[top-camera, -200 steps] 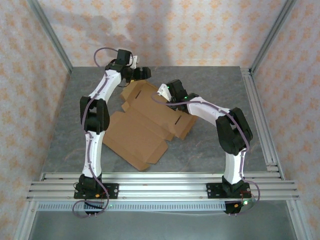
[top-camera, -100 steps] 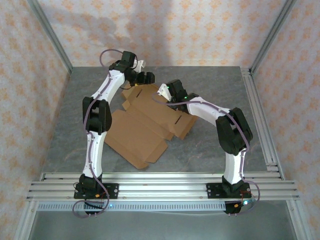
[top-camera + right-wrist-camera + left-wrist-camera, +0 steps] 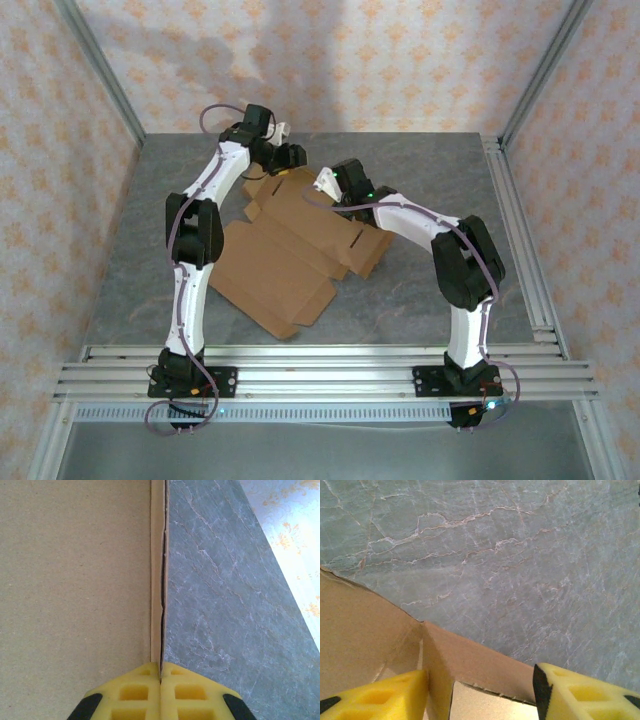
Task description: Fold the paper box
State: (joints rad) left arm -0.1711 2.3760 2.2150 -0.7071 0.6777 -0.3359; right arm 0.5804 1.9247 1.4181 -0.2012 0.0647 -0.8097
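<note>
The paper box (image 3: 290,255) lies mostly flat as a die-cut brown sheet in the middle of the grey marbled table (image 3: 440,290), slanting from its near corner by the left arm's base side up toward the far centre, where its far panels are lifted off the surface. Your right gripper (image 3: 322,183) sits at that raised far part. In its wrist view the yellow pads (image 3: 135,690) are pressed together, with the thin edge of a cardboard panel (image 3: 75,570) running straight into the seam between them, so you have that flap pinched. Your left gripper (image 3: 290,160) reaches over the box's far-left corner, just beside the right one. Its wrist view shows the two yellow fingers (image 3: 390,695) set apart, with an upright fold of cardboard (image 3: 470,660) standing in the gap between them. The left finger is hard against the crease, and you cannot tell whether the other finger touches the flap. Beyond that edge lies bare tabletop (image 3: 520,555).
</note>
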